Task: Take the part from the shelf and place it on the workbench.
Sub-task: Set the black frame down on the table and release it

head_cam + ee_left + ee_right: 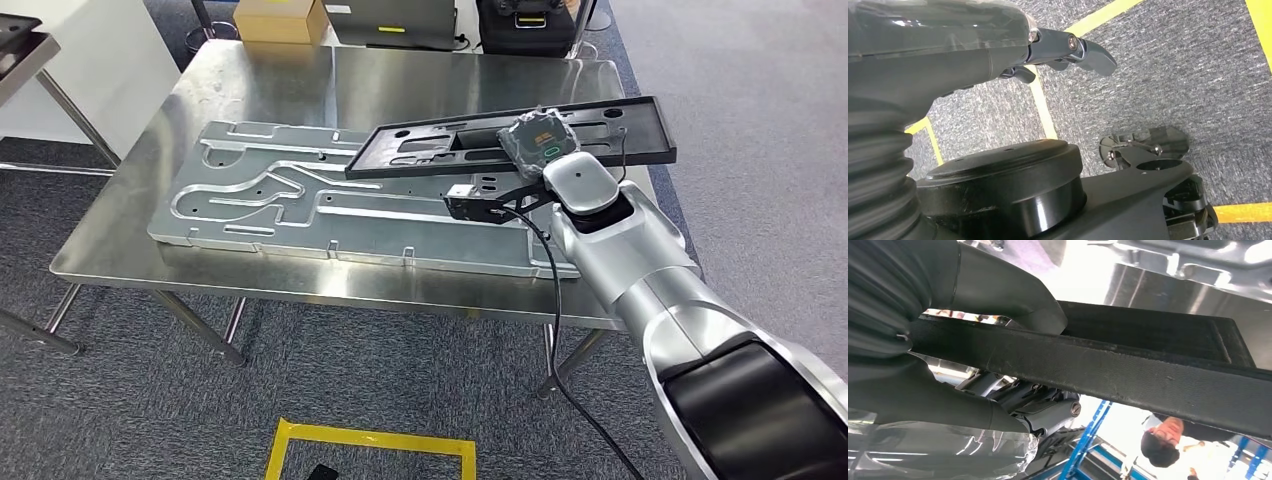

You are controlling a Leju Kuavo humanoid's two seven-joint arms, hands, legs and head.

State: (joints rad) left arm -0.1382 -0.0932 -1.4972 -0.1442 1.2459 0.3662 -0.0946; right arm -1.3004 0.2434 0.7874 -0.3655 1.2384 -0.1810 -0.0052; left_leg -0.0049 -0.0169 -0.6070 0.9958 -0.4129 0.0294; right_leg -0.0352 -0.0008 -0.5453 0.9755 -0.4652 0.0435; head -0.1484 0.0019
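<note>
The part is a long flat black panel [430,145] with cut-out slots. My right hand [540,140] grips it near its middle and holds it above the steel workbench [400,75], tilted over the large silver plate [300,200]. In the right wrist view the thick grey thumb [1013,295] presses on one face of the black panel [1128,365] and the darker fingers [1048,412] clasp the other face. My left hand [1068,47] hangs beside my body over the carpet, fingers slightly curled, holding nothing.
A cardboard box [282,18] and dark equipment [525,25] stand beyond the workbench's far edge. A white table [30,60] sits at the far left. Yellow floor tape [370,445] marks the carpet in front. A person [1160,440] shows in the right wrist view.
</note>
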